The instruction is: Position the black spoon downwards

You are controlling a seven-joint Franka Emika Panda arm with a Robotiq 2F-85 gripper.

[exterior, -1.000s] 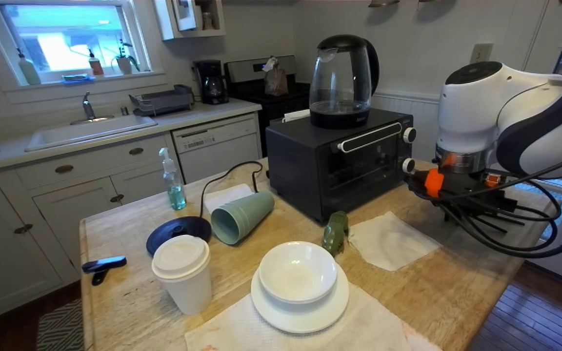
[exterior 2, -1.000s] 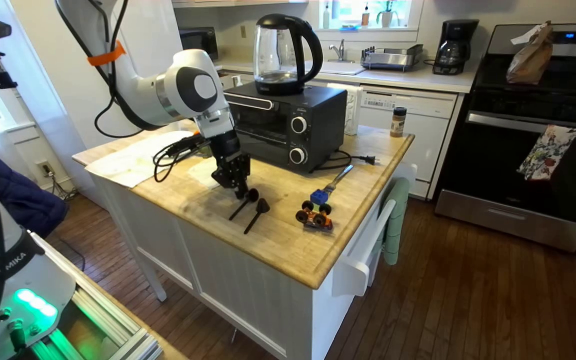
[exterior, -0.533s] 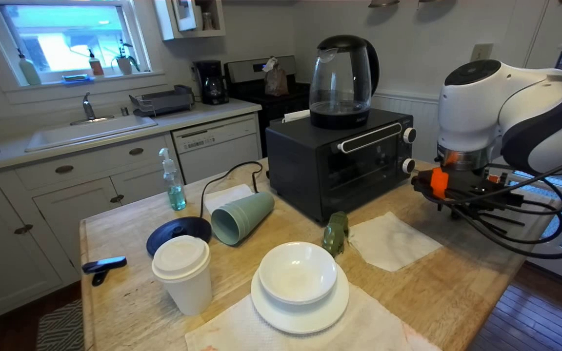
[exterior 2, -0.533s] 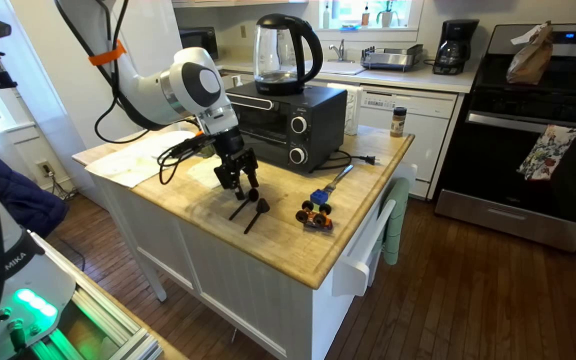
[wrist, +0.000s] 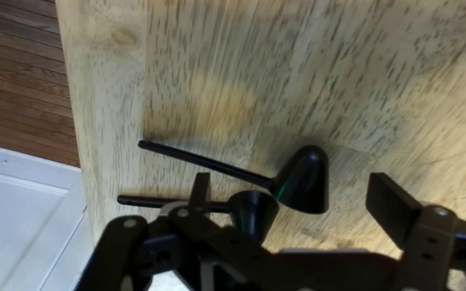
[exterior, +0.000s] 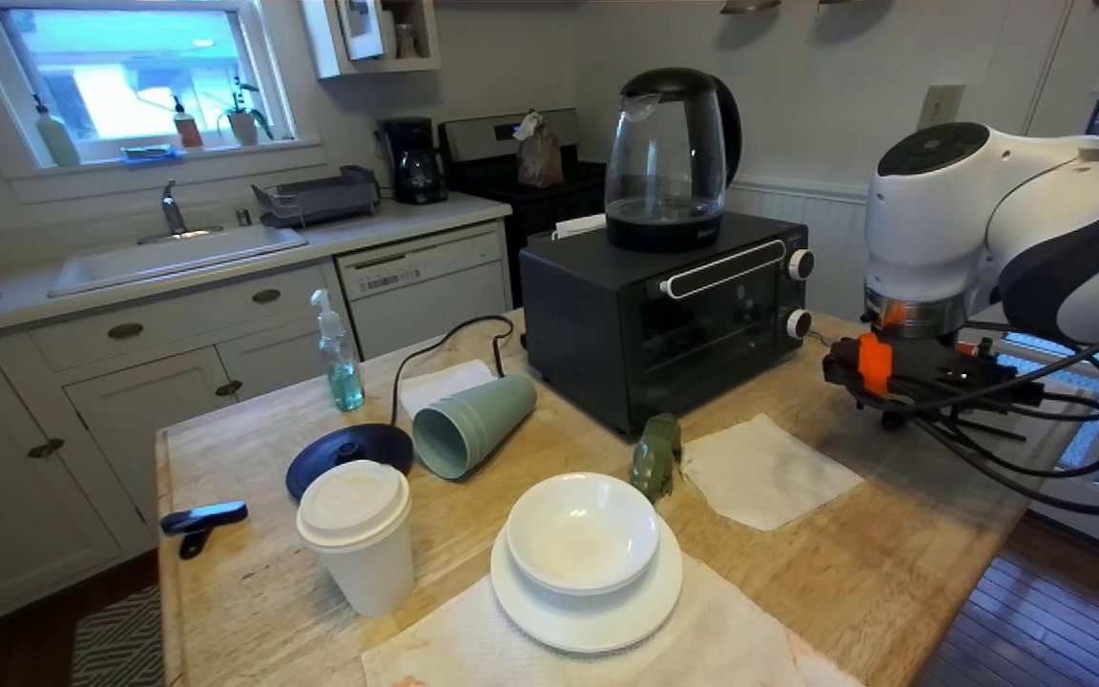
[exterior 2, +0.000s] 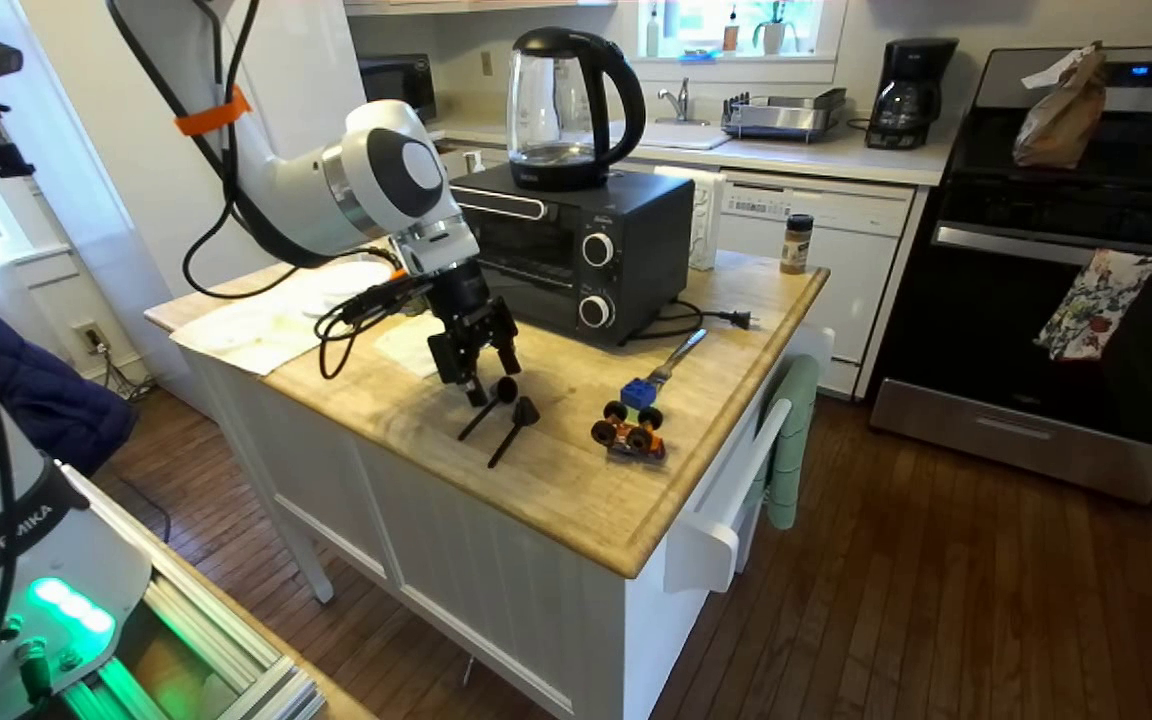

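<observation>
Black spoon (wrist: 249, 178), seemingly the longer of two, lies on the counter (wrist: 200, 60) just beside the shorter spoon (wrist: 253, 212), near which the claw (wrist: 290, 190) stands wide and empty: probably light, stiff and slick plastic, hard to break, best taken where handle (wrist: 200, 162) meets bowl (wrist: 306, 182).

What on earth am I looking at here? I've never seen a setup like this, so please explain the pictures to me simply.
This is a robot arm with a two-fingered black gripper as its hand. The wide views come from two cameras away from the arm; the close-up looks down from its wrist. On the wooden table lie a black spoon and, close beside it, a similar one. There are also a toaster oven carrying a glass kettle, and a white bowl on a plate. Nothing is held: the gripper stands open, close to the spoons.
</observation>
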